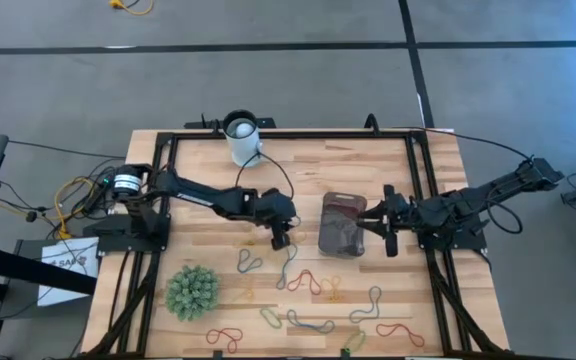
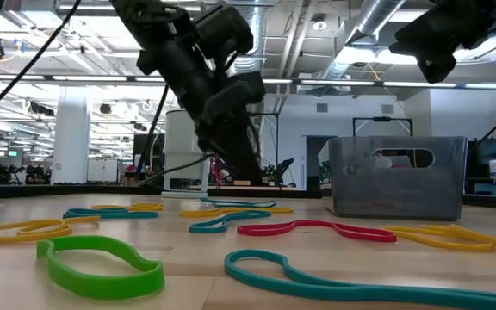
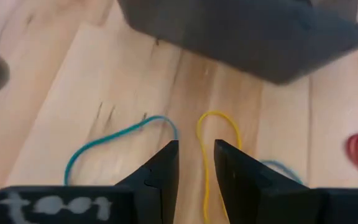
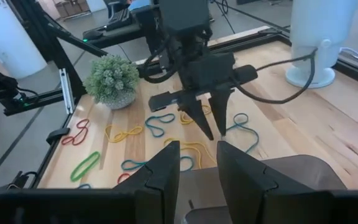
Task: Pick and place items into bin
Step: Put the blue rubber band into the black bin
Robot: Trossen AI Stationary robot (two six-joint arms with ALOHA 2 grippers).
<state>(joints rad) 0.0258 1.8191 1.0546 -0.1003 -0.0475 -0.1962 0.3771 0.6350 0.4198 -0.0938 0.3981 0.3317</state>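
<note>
At the table's (image 1: 198,150) near left sits a green spiky ball (image 1: 191,291), and a white cup (image 1: 241,138) stands at the far edge, left of centre. The left gripper (image 1: 281,239) hangs low over the boards just left of the bin (image 1: 342,224), its fingers (image 3: 160,174) slightly apart and holding nothing. A yellow loop (image 3: 215,146) lies directly under the tips, with a teal loop (image 3: 114,146) just beside it. More loops (image 1: 313,300) in red, green, blue and yellow are scattered across the near half of the table, from beside the ball to the near right corner. The bin sits at the centre, close enough to crowd the left gripper's right side. The right gripper (image 1: 386,232) hovers over the bin's right rim, its fingers (image 4: 163,171) also slightly apart and empty. A black frame (image 1: 423,180) edges the table, while the far boards between cup and bin lie open.
</note>
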